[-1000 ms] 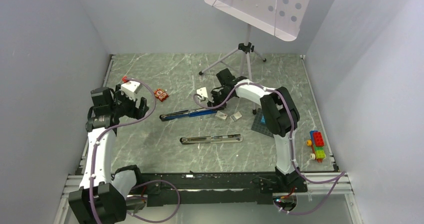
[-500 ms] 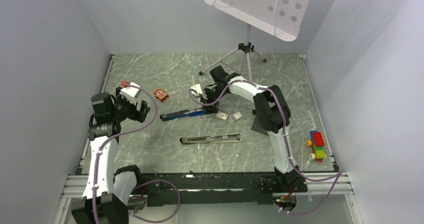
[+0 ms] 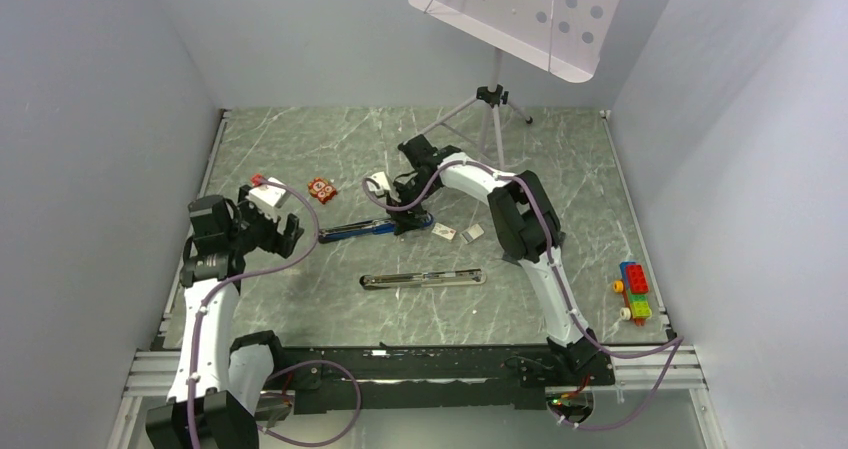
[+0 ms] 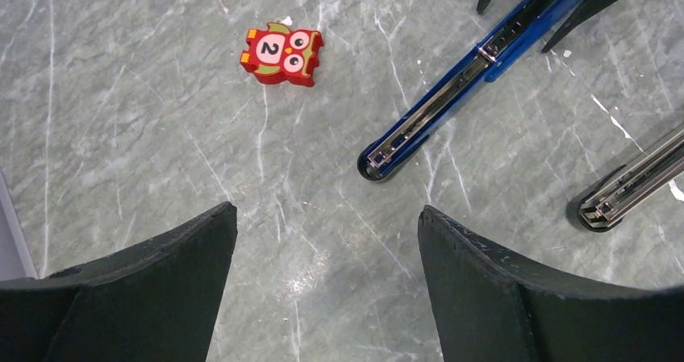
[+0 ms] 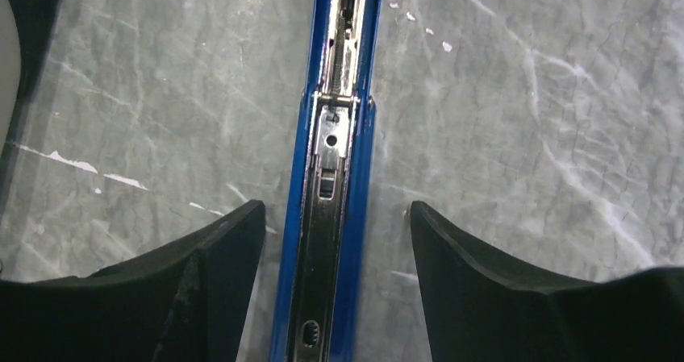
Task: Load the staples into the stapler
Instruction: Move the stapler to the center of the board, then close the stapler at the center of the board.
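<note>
Staples (image 3: 444,232), in two small, mostly white boxes, sit on the grey marbled surface (image 3: 300,149), just right of the long blue stapler (image 5: 335,160). Right hand (image 5: 335,217) hangs over that stapler's exposed metal channel, fingers spread either side, gripping nothing. Left hand (image 4: 327,217) is wide open and empty too, near the stapler's left end. Long silver stapler (image 3: 422,280) lies nearer.

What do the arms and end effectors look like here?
The left arm and right arm have white links, black joints and a purple cable looped alongside each. The left end effector and right end effector each have two matte black wedge-shaped fingers. No markings visible.
</note>
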Motion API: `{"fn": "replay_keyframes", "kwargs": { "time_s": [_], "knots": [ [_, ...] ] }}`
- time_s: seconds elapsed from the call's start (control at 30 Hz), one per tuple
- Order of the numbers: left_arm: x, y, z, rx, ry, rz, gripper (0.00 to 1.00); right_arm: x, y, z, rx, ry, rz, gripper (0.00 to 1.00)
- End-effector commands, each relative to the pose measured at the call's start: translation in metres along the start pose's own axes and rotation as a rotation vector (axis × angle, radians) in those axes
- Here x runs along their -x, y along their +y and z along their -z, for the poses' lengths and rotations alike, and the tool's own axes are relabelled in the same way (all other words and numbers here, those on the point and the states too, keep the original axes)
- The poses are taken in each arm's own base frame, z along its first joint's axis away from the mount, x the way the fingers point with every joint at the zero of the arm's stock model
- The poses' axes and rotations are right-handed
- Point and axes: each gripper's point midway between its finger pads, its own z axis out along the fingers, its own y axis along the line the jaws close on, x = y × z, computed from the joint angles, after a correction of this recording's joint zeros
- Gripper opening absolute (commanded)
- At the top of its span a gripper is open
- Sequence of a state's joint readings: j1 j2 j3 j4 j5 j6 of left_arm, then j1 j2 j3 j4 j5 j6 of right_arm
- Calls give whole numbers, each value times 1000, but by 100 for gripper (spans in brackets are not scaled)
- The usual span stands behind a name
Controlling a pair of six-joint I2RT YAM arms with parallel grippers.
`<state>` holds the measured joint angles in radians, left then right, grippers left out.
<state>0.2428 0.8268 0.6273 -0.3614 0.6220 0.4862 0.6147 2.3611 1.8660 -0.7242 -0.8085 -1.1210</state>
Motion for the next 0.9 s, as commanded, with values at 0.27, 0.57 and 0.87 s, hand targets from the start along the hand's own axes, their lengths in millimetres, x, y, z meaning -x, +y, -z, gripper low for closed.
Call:
{"fn": "replay_keyframes", "kwargs": {
  "time_s": [0.27,0.57,0.87],
  "knots": [
    [5,-7,-4,-30,-70,3,84,7,-1,2,-33,19,-35,65],
    [0,-11,-8,-53,-72,25,84,28,-10,9,-47,-71,-80,64],
    [4,-10,-9,-58,-78,29,83,36,-18,10,-87,-108,-106,53]
  ]
}}
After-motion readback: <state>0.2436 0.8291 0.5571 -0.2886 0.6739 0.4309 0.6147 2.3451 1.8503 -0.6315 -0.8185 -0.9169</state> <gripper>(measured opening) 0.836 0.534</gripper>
